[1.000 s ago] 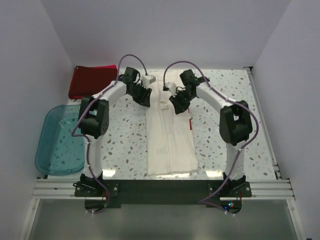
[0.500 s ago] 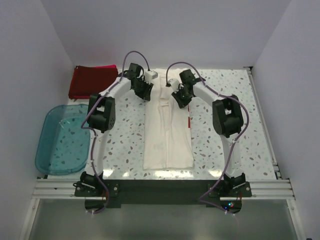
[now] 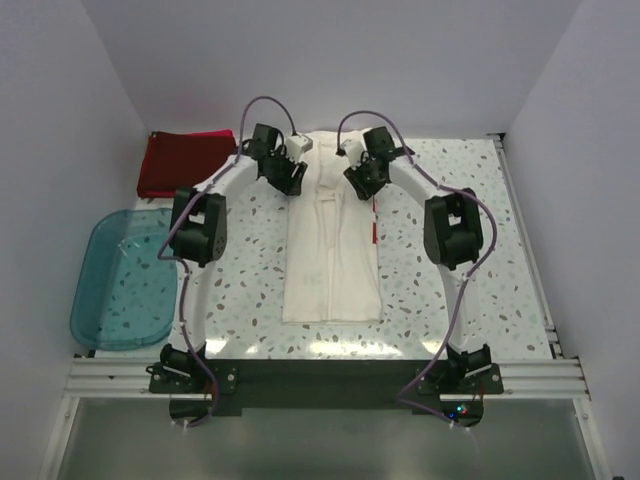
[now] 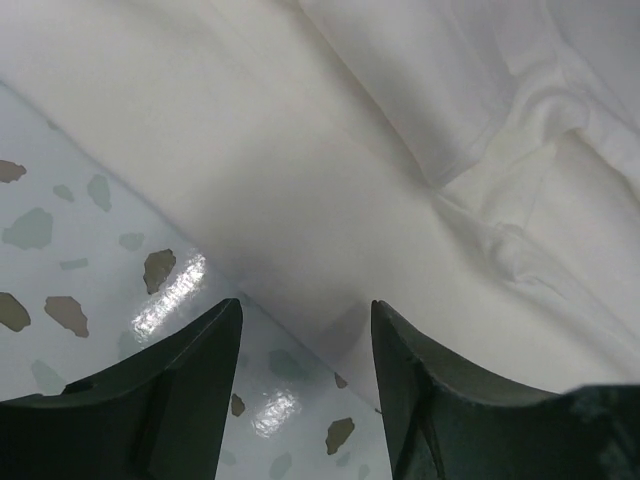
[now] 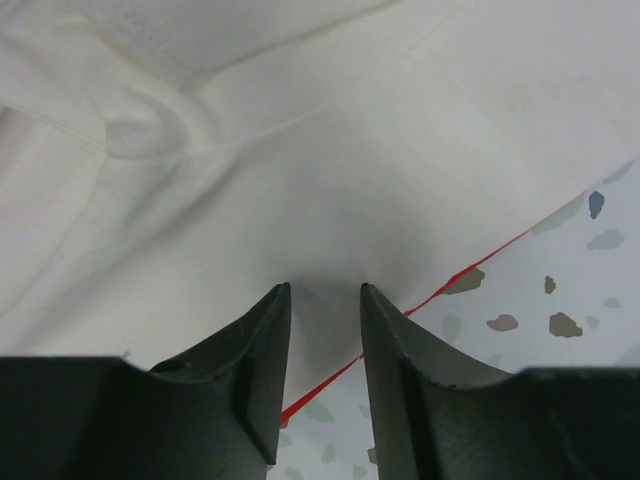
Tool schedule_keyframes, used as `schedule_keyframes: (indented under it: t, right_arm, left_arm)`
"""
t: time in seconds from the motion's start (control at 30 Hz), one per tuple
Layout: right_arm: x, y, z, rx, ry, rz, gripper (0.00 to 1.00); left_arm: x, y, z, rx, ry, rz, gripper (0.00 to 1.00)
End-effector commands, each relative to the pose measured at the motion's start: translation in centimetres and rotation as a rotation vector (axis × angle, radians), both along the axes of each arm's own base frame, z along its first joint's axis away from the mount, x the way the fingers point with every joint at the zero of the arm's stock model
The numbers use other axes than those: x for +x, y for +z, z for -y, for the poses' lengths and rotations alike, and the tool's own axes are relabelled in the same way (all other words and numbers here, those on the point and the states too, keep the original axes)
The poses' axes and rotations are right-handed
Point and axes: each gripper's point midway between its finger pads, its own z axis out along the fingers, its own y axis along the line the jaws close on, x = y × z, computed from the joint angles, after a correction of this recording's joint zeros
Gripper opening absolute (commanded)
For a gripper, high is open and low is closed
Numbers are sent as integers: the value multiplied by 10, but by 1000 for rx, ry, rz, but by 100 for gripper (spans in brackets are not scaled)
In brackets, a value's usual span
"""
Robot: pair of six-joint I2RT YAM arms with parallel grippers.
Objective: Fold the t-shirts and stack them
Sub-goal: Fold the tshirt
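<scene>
Just slid the cream-white t-shirt [image 3: 332, 250] toward the far side. It's a long narrow strip mid-table now, so I reckon the lengthwise folds are done. Both arms let go up at the far end: left gripper [image 4: 305, 310] jaws well apart over its left edge, right gripper [image 5: 325, 290] jaws parted a little at its right edge, nothing pinched.

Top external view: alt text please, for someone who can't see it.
A cream-white t-shirt, folded into a long narrow strip, lies on the speckled table with the left tool and right tool at the two sides of its far end. A dark red shirt sits at the far left corner, a teal tub nearer.
</scene>
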Motion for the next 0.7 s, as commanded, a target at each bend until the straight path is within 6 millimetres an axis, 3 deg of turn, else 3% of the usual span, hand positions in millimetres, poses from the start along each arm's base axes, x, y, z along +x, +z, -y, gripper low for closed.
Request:
schedule_keyframes:
  t: [0.0,0.03,0.07,0.1,0.13,0.17,0.2,0.23,0.27,0.3,0.33,0.37,0.4,0.43,0.47,0.53,0.57,0.6,0.63,0.67]
  right_arm:
    - [18,91,-5,72,51,185,41]
    - [12,102,-7,89,72,187,44]
    - [2,129,-10,122,103,213,48]
    - [-13,136,-16,151,158,191,49]
    - [-23,147,-17,165,191,195,50]
    - [-41,160,-16,178,220,196,51]
    - [-61,165,-21,211,287,173,51]
    - [-81,153,-18,213,316,120,52]
    - [-97,150,-17,217,344,96,52]
    - [-116,167,-15,226,378,119,51]
    - [-134,164,-19,244,417,96,51]
    - [-159,142,-16,237,437,27,51]
    - [-178,149,-13,226,483,45,51]
    - [-210,123,-13,208,523,-25,51]
    - [-224,115,-13,196,558,-31,51]
    - [-258,108,-19,161,662,-4,50]
    - [-280,82,-13,132,682,-58,50]
    - [-286,77,-16,122,710,-35,50]
    - [-306,63,-17,108,751,-56,50]
    - [-311,57,-17,89,766,-52,49]
  left_arm:
    - [12,113,7,-104,-71,265,61]
    - [7,125,7,-111,-94,292,61]
    - [-2,164,10,-144,-136,373,64]
    - [-18,153,7,-125,-181,370,64]
    - [-29,160,7,-126,-213,394,65]
    - [-48,191,8,-152,-273,463,65]
    - [-70,171,4,-121,-347,455,66]
    - [-87,172,5,-130,-402,468,66]
    - [-107,193,1,-125,-439,527,67]
    - [-128,166,-4,-94,-499,505,67]
    - [-144,160,-6,-84,-547,505,67]
    - [-180,145,-11,-94,-609,447,67]
    - [-196,137,-14,-61,-707,481,68]
    - [-220,124,-16,-73,-757,434,68]
    - [-246,108,-20,-67,-800,410,68]
    - [-270,90,-21,-38,-862,396,68]
    - [-293,76,-17,-39,-906,371,67]
    - [-303,69,-15,-31,-929,366,67]
    - [-307,63,-13,-5,-947,378,67]
    - [-327,54,-8,-6,-999,377,67]
